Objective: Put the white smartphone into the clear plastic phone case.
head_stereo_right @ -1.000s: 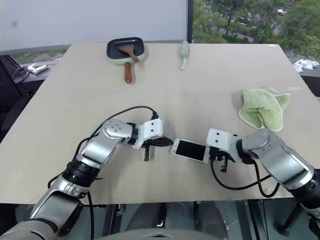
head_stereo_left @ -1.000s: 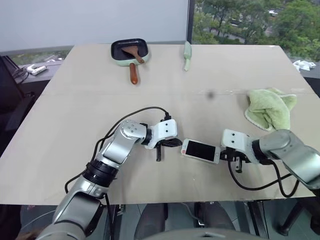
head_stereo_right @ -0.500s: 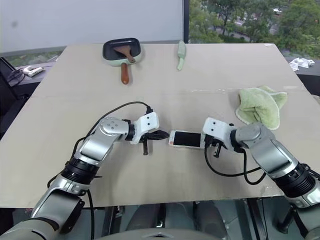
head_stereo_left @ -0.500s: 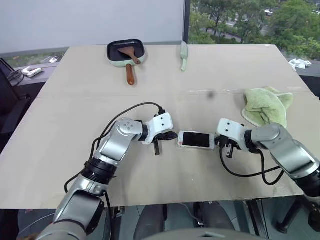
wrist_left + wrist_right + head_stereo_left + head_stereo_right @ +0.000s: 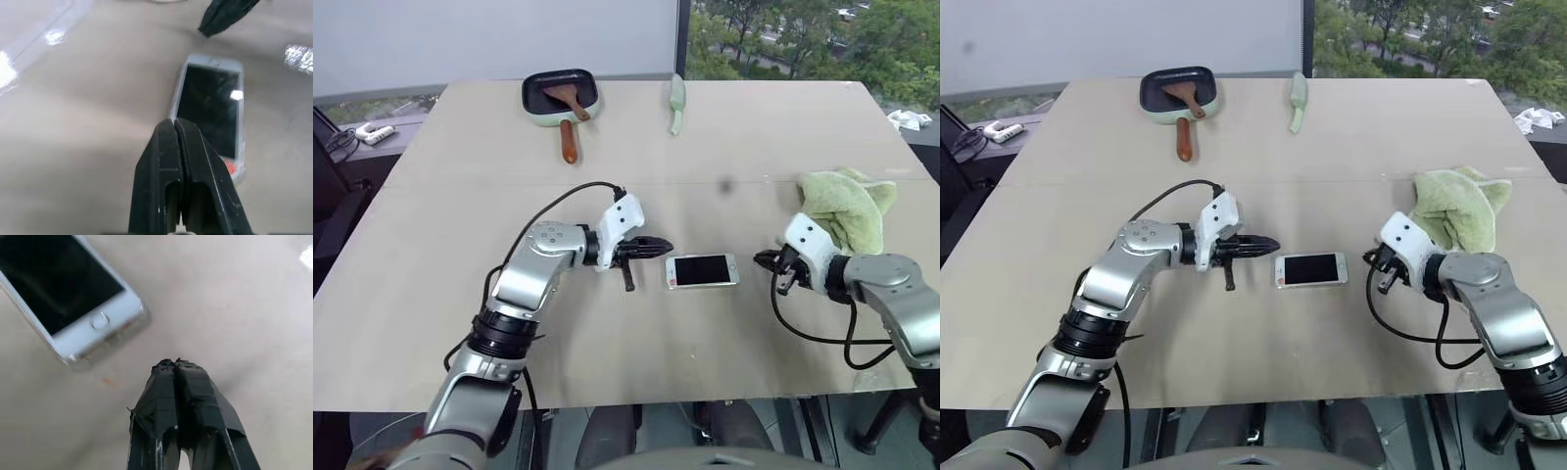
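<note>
The white smartphone (image 5: 702, 270) is lying flat, screen up, on the table (image 5: 440, 294), in the middle of its near half and closer to the near edge than to the far one. Its long side is running parallel to that near edge, with the round home button at the end facing the right gripper. In the right wrist view a thin clear rim, the clear plastic phone case (image 5: 141, 319), is hugging the phone's corner and edge, so the phone is sitting inside it.

The left gripper (image 5: 667, 249) is hovering just beside the phone's left end, its 2 black fingers pressed together and holding nothing. The right gripper (image 5: 759, 259) is sitting apart from the phone's right end, its 2 fingers likewise pinched tight on nothing.

A green cloth (image 5: 847, 209) is lying crumpled near the table's right edge, just behind the right gripper's wrist. By the far edge a frying pan (image 5: 558, 94) with a wooden spatula (image 5: 568, 98) in it is resting left of centre, and a pale green knife (image 5: 676, 104) is lying to its right.
</note>
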{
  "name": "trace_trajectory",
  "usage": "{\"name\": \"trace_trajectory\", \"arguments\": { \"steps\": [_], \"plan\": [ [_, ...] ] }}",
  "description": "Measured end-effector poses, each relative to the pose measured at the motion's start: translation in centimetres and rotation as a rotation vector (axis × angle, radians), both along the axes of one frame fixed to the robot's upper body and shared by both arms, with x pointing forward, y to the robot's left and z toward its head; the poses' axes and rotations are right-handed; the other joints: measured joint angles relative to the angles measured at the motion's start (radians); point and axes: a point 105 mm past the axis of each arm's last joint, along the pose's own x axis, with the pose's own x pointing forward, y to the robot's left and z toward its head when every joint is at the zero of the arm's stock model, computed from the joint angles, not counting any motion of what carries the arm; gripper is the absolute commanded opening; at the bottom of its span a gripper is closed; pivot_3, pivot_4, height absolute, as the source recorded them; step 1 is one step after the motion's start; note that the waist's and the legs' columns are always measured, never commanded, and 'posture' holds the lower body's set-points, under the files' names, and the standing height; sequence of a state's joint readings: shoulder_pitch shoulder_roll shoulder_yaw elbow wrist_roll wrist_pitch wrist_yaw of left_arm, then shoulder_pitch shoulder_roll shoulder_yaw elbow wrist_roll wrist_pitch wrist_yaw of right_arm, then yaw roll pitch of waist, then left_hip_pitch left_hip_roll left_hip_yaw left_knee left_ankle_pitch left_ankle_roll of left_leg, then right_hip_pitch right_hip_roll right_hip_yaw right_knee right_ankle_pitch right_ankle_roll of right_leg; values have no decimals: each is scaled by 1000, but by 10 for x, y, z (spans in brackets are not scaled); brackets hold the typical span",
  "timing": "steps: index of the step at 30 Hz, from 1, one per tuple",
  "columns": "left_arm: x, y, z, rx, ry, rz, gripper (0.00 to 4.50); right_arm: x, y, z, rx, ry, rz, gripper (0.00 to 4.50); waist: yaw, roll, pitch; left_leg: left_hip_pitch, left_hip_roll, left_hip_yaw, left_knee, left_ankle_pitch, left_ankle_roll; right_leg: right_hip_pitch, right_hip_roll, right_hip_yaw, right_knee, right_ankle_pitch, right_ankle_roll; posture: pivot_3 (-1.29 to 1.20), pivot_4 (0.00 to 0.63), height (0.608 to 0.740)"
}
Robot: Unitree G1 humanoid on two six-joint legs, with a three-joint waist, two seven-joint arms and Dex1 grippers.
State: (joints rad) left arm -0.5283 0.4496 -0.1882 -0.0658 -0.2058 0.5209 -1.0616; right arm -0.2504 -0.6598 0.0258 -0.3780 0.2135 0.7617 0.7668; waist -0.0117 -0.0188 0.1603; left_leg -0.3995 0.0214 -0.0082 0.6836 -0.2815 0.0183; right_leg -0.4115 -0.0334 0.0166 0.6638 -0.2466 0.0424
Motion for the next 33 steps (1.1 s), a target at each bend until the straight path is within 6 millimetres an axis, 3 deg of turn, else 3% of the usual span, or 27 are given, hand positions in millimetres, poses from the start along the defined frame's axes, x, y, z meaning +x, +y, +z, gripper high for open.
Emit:
{"name": "trace_trajectory", "arguments": {
  "steps": [3,7,13,19,33],
  "plan": [
    [-3,-10,1,-56,29,-9,0,-2,18,7,152,-44,20,15,0,0,0,1,0,-1,0,0,0,1,1,0,1,0,0,0,150,740],
    [-7,-13,-11,-56,64,-7,0,-8,30,-3,235,-46,43,15,0,0,0,1,0,0,0,0,0,1,1,1,0,0,0,0,150,740],
    [-14,-14,-33,-2,103,-14,0,-4,25,-26,230,-25,12,15,1,0,0,1,-1,0,0,0,0,1,0,1,0,0,0,0,150,740],
    [-15,-10,-46,28,118,5,0,-7,24,-29,222,-30,22,15,1,0,0,2,-1,0,0,0,0,1,1,1,0,0,0,0,150,740],
    [-14,-8,-51,37,110,20,0,-7,26,-38,179,100,2,15,0,-1,-6,13,0,0,-1,0,0,12,1,0,-1,0,0,0,150,740]
  ]
}}
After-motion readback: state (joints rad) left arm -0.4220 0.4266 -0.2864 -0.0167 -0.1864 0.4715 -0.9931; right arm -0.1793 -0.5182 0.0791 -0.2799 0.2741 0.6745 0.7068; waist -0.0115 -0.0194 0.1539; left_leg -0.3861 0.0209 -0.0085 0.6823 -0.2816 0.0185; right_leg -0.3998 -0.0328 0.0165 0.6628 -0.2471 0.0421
